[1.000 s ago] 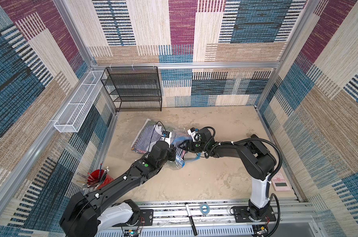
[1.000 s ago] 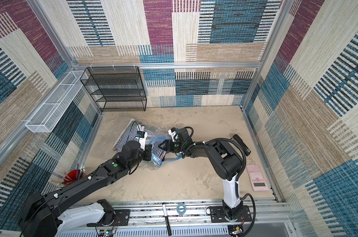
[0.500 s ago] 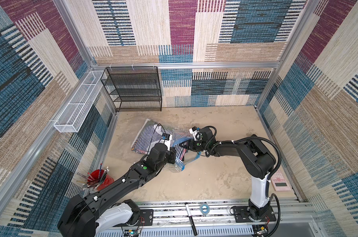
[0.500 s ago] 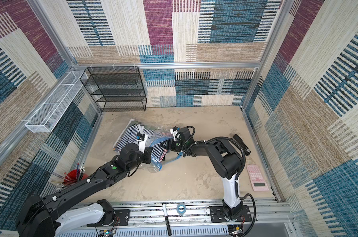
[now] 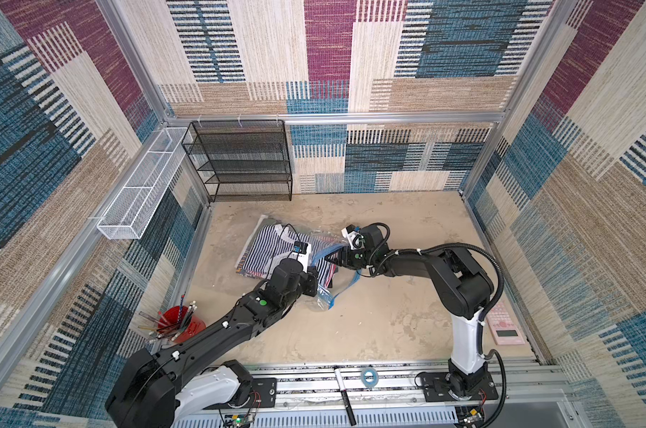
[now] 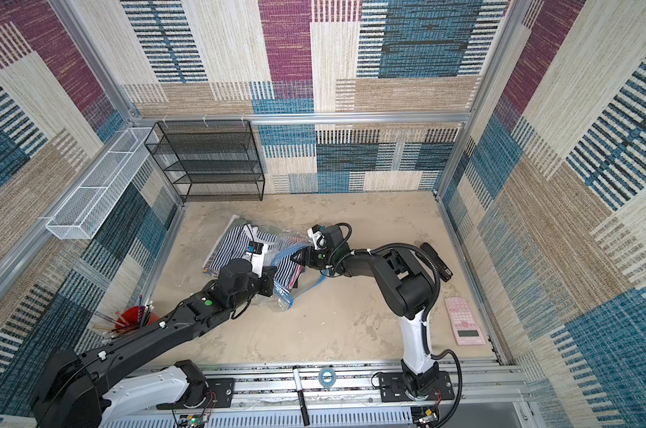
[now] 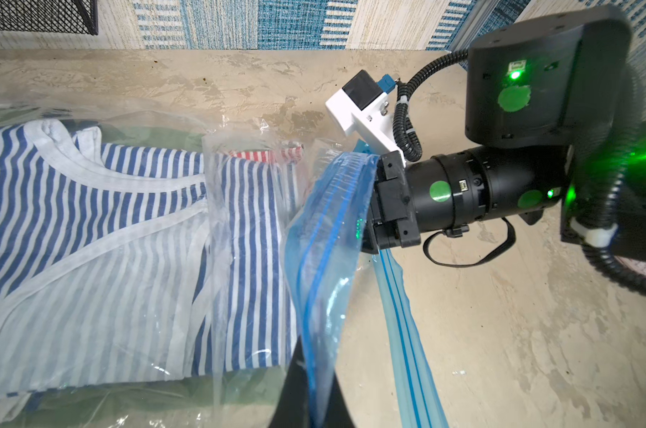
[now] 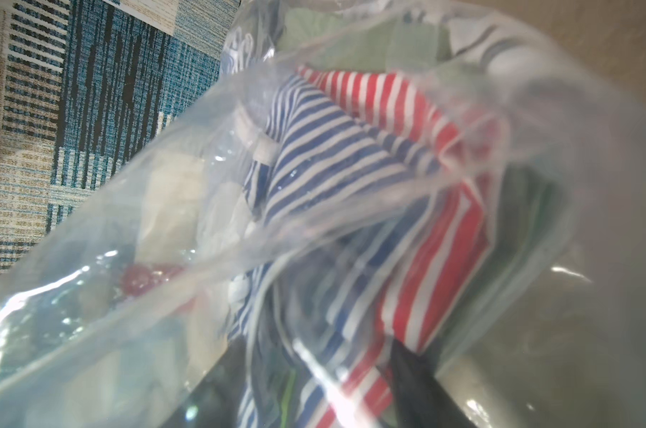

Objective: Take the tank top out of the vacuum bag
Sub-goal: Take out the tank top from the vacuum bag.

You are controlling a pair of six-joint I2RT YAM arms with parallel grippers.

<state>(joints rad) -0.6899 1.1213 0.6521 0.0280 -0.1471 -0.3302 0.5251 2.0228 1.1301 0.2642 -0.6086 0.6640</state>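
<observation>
Vacuum bag (image 7: 325,237) pinched by left fingers (image 7: 290,404), right fingers part open; shelf (image 5: 240,163) beyond

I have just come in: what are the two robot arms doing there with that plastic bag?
Two robot arms are working on a clear vacuum bag that lies on the table. The left gripper is shut on the bag's blue zip edge. The right gripper is at the bag's open mouth from the opposite side. Its fingers are part open, so it does not grip anything yet. The blue-striped tank top is still inside the bag.
</observation>
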